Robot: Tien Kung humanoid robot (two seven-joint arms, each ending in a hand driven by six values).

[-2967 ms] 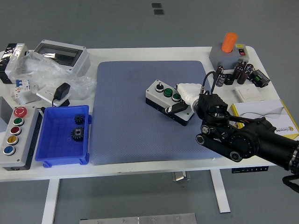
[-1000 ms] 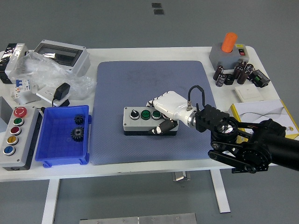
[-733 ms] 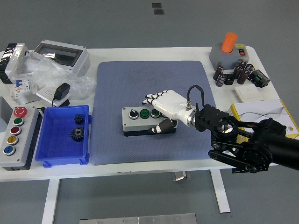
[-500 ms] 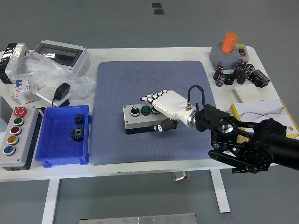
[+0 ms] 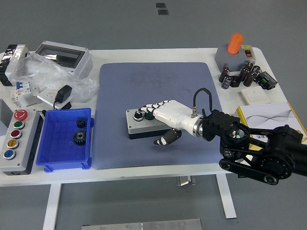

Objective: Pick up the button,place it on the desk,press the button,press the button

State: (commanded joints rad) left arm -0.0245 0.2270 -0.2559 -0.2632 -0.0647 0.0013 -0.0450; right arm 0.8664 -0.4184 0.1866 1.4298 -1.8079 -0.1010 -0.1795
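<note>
Head view shows you the button box (image 5: 144,123) lying flat on the blue mat (image 5: 158,112), near its middle. Your right hand (image 5: 165,116) rests over its right half, fingers (image 5: 154,106) spread wide across the buttons, gripping nothing.

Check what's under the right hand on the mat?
The button box lies under the right hand on the blue mat. Its black knob and one green button show; the rest of its top is covered.
</note>
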